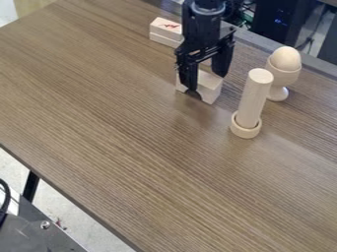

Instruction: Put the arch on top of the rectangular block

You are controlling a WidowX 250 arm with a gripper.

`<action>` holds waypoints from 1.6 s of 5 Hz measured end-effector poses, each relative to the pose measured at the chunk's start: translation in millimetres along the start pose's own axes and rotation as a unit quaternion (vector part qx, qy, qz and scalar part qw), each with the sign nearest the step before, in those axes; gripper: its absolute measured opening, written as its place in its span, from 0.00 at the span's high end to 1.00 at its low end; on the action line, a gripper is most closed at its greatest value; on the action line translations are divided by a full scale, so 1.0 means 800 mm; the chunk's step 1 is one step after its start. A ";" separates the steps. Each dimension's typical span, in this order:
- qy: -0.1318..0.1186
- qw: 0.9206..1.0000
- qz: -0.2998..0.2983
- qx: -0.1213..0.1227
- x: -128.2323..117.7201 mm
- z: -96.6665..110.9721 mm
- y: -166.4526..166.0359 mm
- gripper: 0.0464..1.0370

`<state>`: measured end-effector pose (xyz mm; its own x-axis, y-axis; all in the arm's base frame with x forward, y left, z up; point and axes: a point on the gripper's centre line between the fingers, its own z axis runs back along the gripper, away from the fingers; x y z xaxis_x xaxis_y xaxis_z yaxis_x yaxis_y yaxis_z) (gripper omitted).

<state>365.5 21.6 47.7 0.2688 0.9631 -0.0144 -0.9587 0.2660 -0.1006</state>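
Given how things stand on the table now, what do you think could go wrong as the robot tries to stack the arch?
The gripper is right at the arch, so an uneven grasp might twist or drop it. The tall cylinder stands upright in a small ring nearby and could topple if bumped, as might the egg perched in its cup.

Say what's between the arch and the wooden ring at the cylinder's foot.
Only bare tabletop lies between the arch and the ring, as the camera view shows.
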 end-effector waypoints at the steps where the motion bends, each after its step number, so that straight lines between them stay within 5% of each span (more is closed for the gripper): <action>1: -0.010 0.999 0.036 0.000 0.002 -0.011 0.008 0.09; 2: -0.014 0.997 0.082 0.007 0.006 -0.024 0.025 0.38; 3: -0.014 0.995 0.095 -0.009 0.011 -0.011 0.022 0.45; 4: -0.020 0.995 0.093 -0.033 0.017 0.011 0.003 0.45; 6: -0.038 0.980 0.140 -0.137 0.057 0.081 -0.062 0.45; 8: -0.064 0.973 0.185 -0.122 0.111 0.072 -0.071 0.45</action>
<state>438.7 94.5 109.4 -0.1187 0.9926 0.0272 -0.9327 -0.1021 -0.3460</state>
